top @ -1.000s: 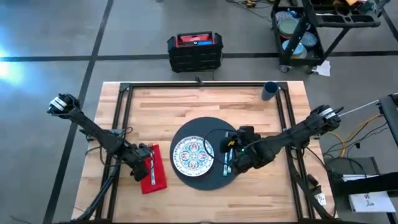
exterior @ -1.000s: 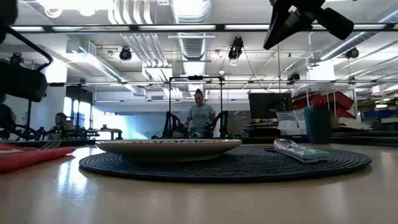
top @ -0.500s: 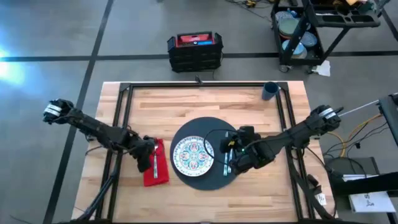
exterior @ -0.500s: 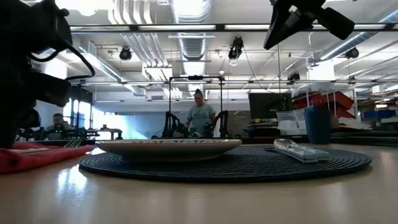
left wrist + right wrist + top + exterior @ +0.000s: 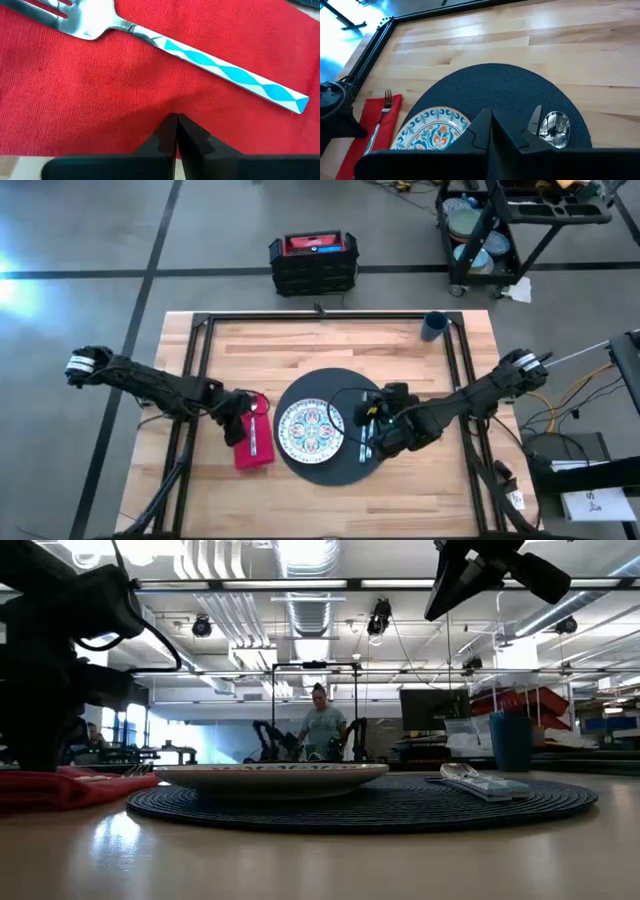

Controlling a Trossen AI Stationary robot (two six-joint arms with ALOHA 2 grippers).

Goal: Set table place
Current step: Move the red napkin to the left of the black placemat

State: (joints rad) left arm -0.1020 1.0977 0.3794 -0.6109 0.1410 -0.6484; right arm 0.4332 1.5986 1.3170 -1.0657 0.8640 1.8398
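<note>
The place is sitting nearly set: one round mat [image 5: 328, 430] is lying at the table's [image 5: 300, 340] centre, carrying one patterned plate [image 5: 310, 429] with one knife [image 5: 534, 120] and one spoon [image 5: 554, 129] at its 3 o'clock. One red napkin [image 5: 252, 442], bearing one fork [image 5: 150, 37], is lying at the mat's 9 o'clock, where the left gripper [image 5: 176, 134] is pressing its fingers together onto the cloth, seemingly nudging it. The right gripper [image 5: 491, 131] is hovering with fingers together over the mat, and one blue cup [image 5: 434, 326] is waiting at 1 o'clock, probably the last piece to bring in.

The napkin [image 5: 100, 85] is coarse-woven matt red cloth; the fork [image 5: 150, 37] on it is shiny metal with a glossy blue-and-white handle. The mat [image 5: 505, 95] is ribbed woven fibre, the plate [image 5: 270, 776] glazed, the table [image 5: 520, 45] smooth pale wood
</note>
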